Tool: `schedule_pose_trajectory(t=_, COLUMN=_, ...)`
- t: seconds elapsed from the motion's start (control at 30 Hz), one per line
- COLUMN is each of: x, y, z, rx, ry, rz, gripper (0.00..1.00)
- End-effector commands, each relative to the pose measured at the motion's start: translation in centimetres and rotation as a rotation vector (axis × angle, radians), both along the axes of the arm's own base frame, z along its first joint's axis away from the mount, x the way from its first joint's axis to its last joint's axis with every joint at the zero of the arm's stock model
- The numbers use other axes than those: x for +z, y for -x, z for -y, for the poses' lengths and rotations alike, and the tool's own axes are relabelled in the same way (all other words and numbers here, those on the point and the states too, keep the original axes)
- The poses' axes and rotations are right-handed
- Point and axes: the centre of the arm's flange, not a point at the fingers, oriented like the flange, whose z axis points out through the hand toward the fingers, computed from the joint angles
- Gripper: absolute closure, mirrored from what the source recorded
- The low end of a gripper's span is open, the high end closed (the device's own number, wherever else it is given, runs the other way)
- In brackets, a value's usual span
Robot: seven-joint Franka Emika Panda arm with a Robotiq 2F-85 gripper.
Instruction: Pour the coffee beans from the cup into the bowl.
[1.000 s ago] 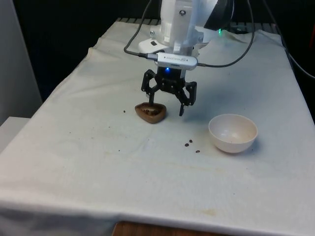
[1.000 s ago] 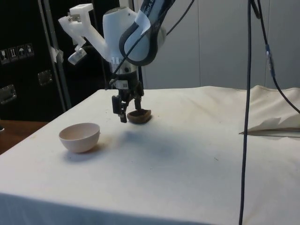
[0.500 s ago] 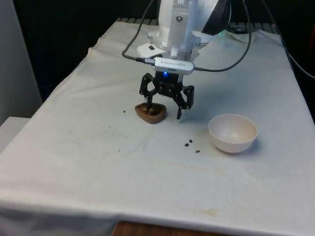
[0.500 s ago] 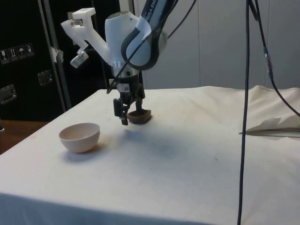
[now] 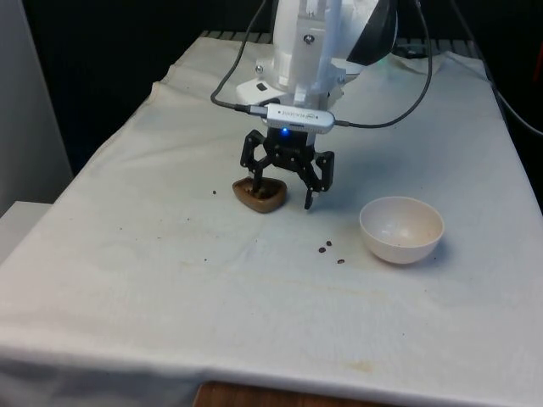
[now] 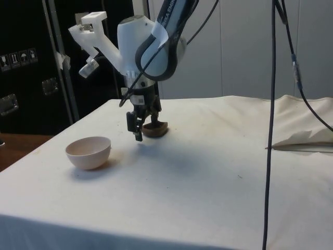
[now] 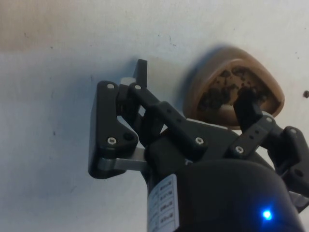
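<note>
A low brown cup (image 5: 259,196) with dark coffee beans in it stands on the cloth left of centre in the front view. My gripper (image 5: 282,192) is open and straddles the cup's rim on the side towards the bowl. One finger (image 7: 247,102) reaches over the beans inside the cup (image 7: 231,92); the other finger (image 7: 141,72) hangs outside it above the cloth. The white bowl (image 5: 401,229) sits empty to the front view's right. In the side view the gripper (image 6: 144,129) is at the cup (image 6: 156,129), with the bowl (image 6: 88,152) nearer the table's edge.
A few spilled beans (image 5: 325,248) lie on the white cloth (image 5: 170,288) between cup and bowl, and single ones near the cup. Black cables (image 6: 271,104) hang down at the side view's right, next to a fold of cloth (image 6: 304,136).
The open gripper has moved a little lower, and one finger still stands over the cup. Cup and bowl have not moved.
</note>
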Motion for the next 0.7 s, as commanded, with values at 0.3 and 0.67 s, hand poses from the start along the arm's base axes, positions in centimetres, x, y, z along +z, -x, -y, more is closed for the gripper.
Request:
schedule_pose_trajectory(t=0.3, x=0.17, y=-0.13, z=-0.02, rx=-0.001, ry=0.002, rz=0.009, gripper=0.00)
schedule_pose_trajectory(t=0.67, x=0.14, y=-0.16, z=0.00, rx=-0.001, ry=0.000, rz=0.004, gripper=0.05)
